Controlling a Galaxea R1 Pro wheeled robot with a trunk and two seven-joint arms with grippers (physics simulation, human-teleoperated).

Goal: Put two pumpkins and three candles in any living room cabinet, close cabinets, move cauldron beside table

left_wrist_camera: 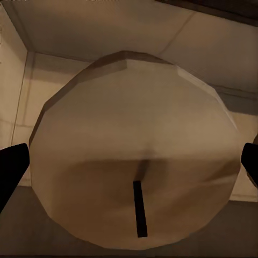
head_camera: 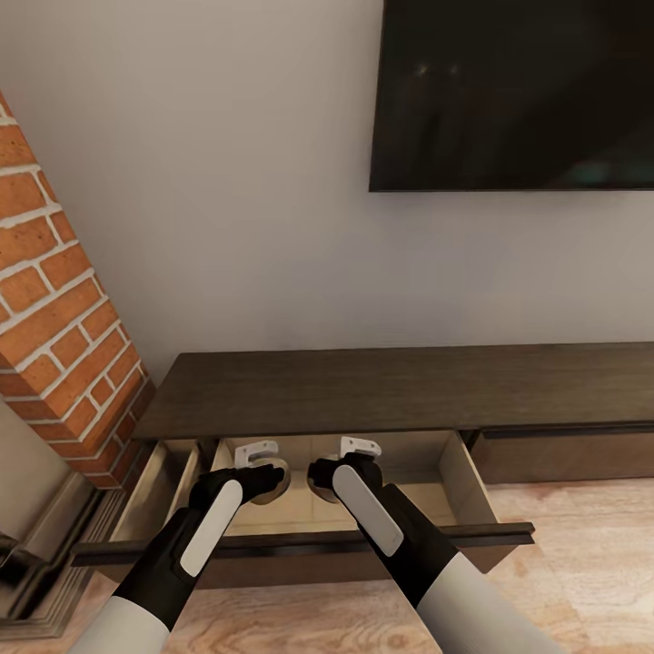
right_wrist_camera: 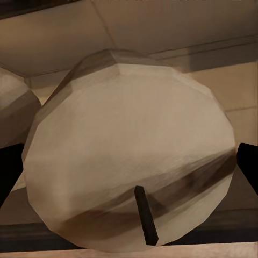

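The long dark-brown cabinet (head_camera: 381,391) stands against the wall with its pull-out compartment (head_camera: 300,542) drawn open toward me. Both arms reach down into it. My left gripper (head_camera: 265,472) is shut on a beige candle (left_wrist_camera: 134,161), whose dark wick faces the left wrist camera, with one black fingertip (left_wrist_camera: 11,166) at each side. My right gripper (head_camera: 325,474) is shut on another candle (right_wrist_camera: 129,156), its fingertips (right_wrist_camera: 248,164) flanking it. In the right wrist view the edge of the neighbouring candle (right_wrist_camera: 11,113) sits close beside it. Pumpkins, cauldron and table are out of view.
A brick fireplace (head_camera: 64,345) stands hard against the cabinet's left end. A dark TV screen (head_camera: 518,91) hangs on the wall above. To the right of the open compartment is a closed cabinet front (head_camera: 563,454), with light wood floor (head_camera: 581,563) below.
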